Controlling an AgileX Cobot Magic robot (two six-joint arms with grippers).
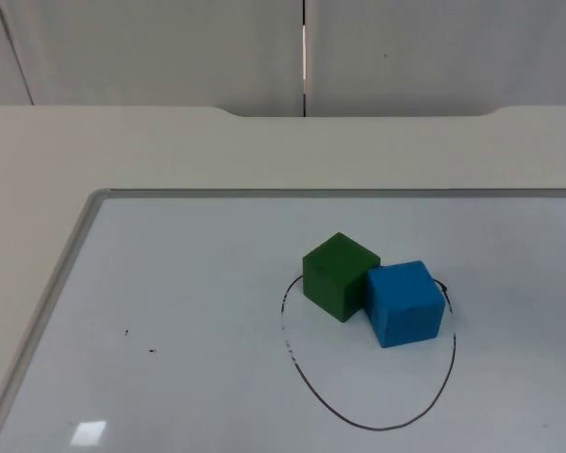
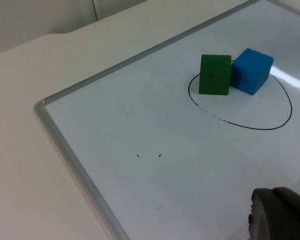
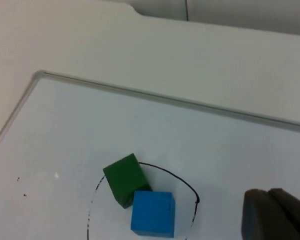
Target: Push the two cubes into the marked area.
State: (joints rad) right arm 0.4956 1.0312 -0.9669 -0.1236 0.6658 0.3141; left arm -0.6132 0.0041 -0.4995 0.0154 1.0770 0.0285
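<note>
Two cubes, green cube (image 1: 340, 276) and blue cube (image 1: 405, 303), are sitting touching inside the marked ring (image 1: 377, 425) on the whiteboard (image 1: 170, 311). Pushing is looking finished. Whether either end effector is standing apart or together, I cannot tell.

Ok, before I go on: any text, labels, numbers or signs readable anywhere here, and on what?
None readable.
green cube: faces plain, no print.
blue cube: faces plain, no print.
whiteboard: only a hand-drawn black oval and a few tiny black specks, no letters or digits.
</note>
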